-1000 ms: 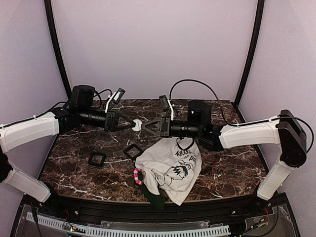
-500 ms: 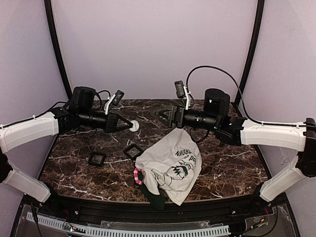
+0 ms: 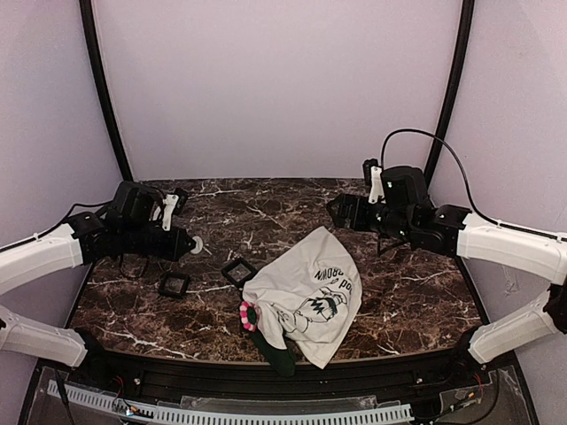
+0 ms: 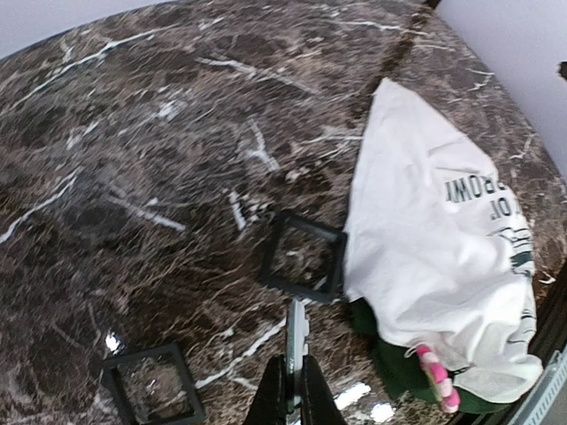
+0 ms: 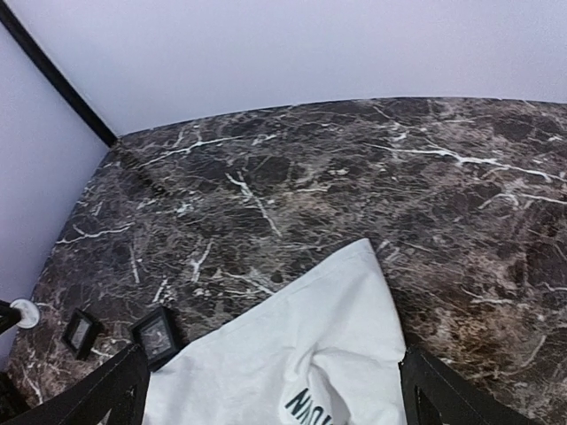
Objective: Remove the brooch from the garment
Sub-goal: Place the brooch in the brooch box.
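The garment (image 3: 310, 292), a white T-shirt with black print and dark green trim, lies crumpled at the table's front centre. A pink and white thing sits at the shirt's lower left edge, also visible in the left wrist view. My left gripper (image 3: 188, 247) is low over the table's left side, shut on the brooch, a small white disc (image 3: 197, 247). That disc shows edge-on as a thin pale piece (image 4: 297, 336) between my left gripper (image 4: 297, 370) jaws. My right gripper (image 3: 337, 211) hovers above the shirt's far corner, jaws wide and empty; in its own view my right gripper (image 5: 273, 359) frames the garment (image 5: 301, 354).
Two small black square frames lie left of the shirt: one frame (image 3: 238, 271) beside its edge, another frame (image 3: 174, 284) further left. The marble table (image 3: 266, 208) is ringed by lilac walls, and a black rail (image 3: 266, 381) runs along its front.
The two grippers met mid-table on the white disc. The right gripper opened and pulled back to the right. The left arm withdrew left and downward, keeping the disc.
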### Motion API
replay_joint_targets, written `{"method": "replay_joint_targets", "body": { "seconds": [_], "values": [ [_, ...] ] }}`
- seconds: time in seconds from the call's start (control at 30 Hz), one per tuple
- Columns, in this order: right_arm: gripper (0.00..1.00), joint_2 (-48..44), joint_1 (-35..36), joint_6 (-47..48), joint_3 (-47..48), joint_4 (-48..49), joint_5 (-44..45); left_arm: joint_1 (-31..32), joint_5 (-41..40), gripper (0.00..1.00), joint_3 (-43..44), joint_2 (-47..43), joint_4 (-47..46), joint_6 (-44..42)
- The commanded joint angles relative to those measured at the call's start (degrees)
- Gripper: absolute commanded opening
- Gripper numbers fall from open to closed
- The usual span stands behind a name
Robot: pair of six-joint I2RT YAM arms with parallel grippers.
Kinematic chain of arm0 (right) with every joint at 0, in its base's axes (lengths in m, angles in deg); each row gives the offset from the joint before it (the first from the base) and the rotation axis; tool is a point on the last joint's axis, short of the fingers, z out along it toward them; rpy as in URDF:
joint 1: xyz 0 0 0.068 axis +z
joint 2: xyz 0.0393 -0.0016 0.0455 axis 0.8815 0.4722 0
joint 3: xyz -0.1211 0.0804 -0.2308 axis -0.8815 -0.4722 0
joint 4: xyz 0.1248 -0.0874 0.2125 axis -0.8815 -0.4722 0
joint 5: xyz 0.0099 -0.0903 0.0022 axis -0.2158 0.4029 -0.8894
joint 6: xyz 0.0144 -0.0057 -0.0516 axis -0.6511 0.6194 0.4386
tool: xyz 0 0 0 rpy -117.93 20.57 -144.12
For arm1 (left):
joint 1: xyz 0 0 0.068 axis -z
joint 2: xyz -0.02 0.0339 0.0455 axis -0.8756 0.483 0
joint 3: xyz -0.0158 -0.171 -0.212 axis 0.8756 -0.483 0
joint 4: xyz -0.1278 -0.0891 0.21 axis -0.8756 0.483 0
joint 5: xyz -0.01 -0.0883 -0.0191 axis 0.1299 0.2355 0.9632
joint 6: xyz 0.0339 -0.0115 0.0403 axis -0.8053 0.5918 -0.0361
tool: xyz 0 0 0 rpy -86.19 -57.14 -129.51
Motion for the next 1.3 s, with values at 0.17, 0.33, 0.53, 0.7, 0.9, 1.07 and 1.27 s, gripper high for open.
{"method": "replay_joint_targets", "body": {
  "seconds": [0.17,0.33,0.53,0.7,0.9,1.07,1.27],
  "values": [
    [0.99,-1.67,-1.82,-1.42,-2.28,-4.82,8.18,-0.17,-19.65,0.02,-0.79,4.87,17.03,5.52],
    [0.99,-1.92,-1.91,-1.65,-3.06,-5.16,7.92,-0.71,-20.63,0.01,-0.87,9.92,16.18,6.27],
    [0.99,-3.72,-1.89,-1.95,-3.95,-6.5,8.1,-1.03,-24.51,0.01,1.1,16.19,17.68,6.04],
    [0.99,-4.95,-1.91,-2.49,-4.9,-6.46,8.26,-1.03,-26.07,0.01,1.56,18.49,17.51,5.34],
    [0.99,-5.01,-1.91,-2.63,-4.76,-6.59,8.02,-1.04,-28.48,0.01,2.34,19.69,17.59,5.29],
    [0.99,-4.61,-1.91,-2.61,-4.41,-6.95,7.76,-1.03,-28.5,0.02,2.61,21.14,17.45,4.84],
    [0.99,-5.11,-1.91,-2.95,-4.85,-7.19,7.68,-1.03,-29.16,0.02,2.73,22.4,17.56,4.51]
  ]
}}
